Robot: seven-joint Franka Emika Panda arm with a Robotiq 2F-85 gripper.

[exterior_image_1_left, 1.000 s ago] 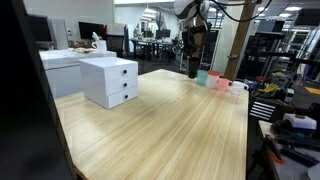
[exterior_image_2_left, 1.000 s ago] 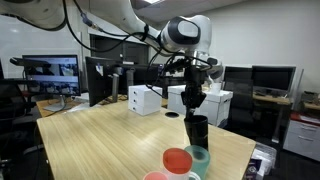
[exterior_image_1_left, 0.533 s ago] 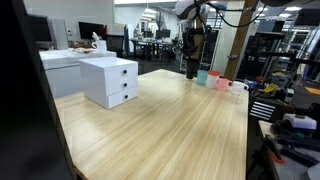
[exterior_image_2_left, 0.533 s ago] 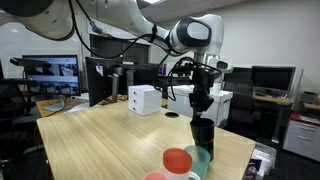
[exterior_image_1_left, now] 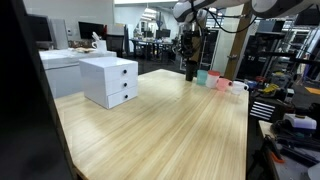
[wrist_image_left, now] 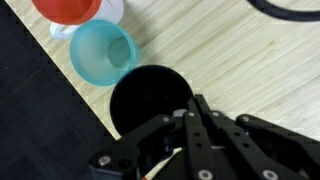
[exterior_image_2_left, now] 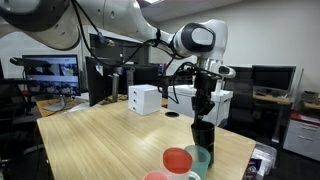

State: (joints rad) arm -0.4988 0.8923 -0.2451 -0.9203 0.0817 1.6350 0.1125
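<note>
Gripper (exterior_image_2_left: 203, 113) on the arm I am steering grips the black cup (exterior_image_2_left: 201, 134) by its rim, pointing straight down at its mouth. Its fingers are nearly closed. The black cup stands upright near the table (exterior_image_2_left: 90, 140) edge. Just beside the black cup is a teal cup (wrist_image_left: 103, 52), with a red cup (wrist_image_left: 68, 10) beyond. A white drawer box (exterior_image_1_left: 110, 80) stands well apart from the black cup.
</note>
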